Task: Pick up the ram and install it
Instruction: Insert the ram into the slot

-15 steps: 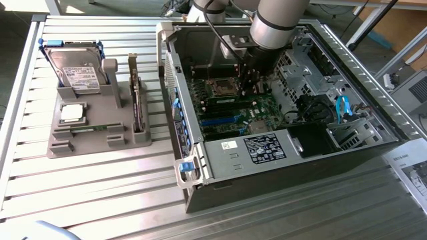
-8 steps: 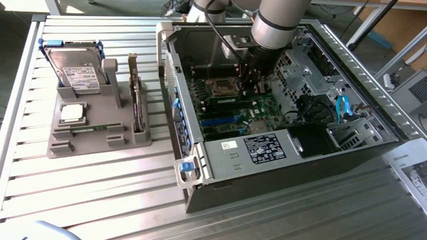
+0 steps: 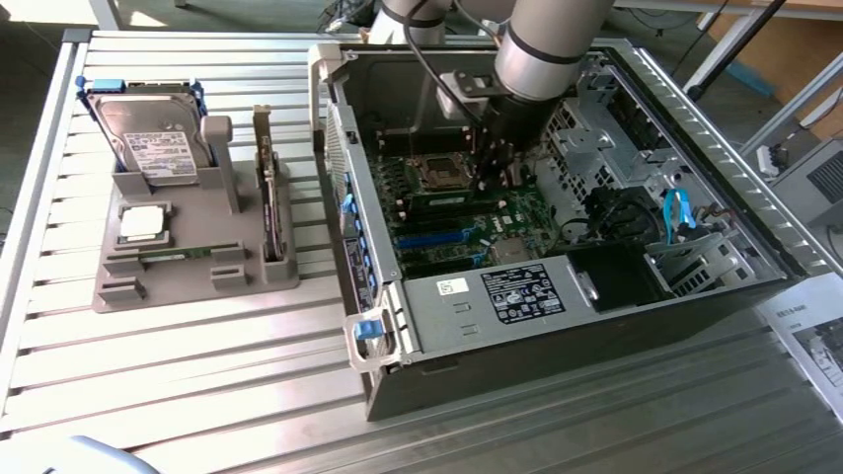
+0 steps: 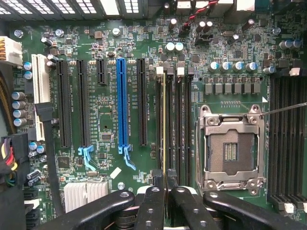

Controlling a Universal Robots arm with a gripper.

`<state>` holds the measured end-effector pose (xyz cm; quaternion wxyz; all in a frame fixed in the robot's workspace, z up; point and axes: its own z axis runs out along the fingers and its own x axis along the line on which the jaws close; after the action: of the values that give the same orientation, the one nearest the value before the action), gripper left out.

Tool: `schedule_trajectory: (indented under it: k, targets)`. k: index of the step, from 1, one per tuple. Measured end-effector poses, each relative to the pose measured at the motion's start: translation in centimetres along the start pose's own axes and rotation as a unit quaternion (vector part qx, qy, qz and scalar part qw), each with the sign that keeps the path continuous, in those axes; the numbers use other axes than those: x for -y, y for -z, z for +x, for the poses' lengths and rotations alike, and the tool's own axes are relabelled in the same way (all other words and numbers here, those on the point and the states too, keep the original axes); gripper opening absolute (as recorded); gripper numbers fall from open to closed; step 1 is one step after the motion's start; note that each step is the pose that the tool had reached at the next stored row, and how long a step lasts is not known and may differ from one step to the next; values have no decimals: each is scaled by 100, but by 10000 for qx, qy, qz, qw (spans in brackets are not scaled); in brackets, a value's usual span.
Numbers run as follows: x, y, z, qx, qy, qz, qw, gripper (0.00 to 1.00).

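One grey robot arm reaches steeply down into the open black-and-silver computer case, its black gripper low over the green motherboard. Its fingers are pinched almost together on the thin green ram stick, seen edge-on along a black memory slot beside the silver processor socket; whether it is seated cannot be told. On the exterior view's left, a grey holder on the slatted metal table carries a silver hard drive and an upright expansion card.
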<state>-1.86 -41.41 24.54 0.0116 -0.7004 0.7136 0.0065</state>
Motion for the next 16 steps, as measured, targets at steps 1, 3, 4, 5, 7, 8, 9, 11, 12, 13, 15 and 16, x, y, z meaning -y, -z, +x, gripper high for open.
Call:
schedule_trajectory:
  k: [1, 3, 4, 5, 7, 8, 9, 11, 12, 13, 15, 16]
  targets:
    - [0, -8, 0, 0, 0, 0, 10000, 12]
    - [0, -22, 1, 0, 0, 0, 10000, 12]
    - [0, -27, 1, 0, 0, 0, 10000, 12]
    - [0, -28, 1, -1, 0, -1, 10000, 12]
    - [0, -29, 1, -1, 0, -1, 10000, 12]
    - [0, -29, 1, -1, 0, -1, 10000, 12]
    - [-2, -29, 1, -1, 0, 0, 10000, 12]
    - [-6, -30, 1, 0, 0, 0, 10000, 12]
    - [-7, -30, 1, 0, 1, 0, 10000, 12]
    - [-7, -30, 1, 0, 0, 0, 10000, 12]
    - [-7, -34, 1, 1, 0, 0, 10000, 12]
    - [-7, -40, 1, 1, 0, 0, 10000, 12]
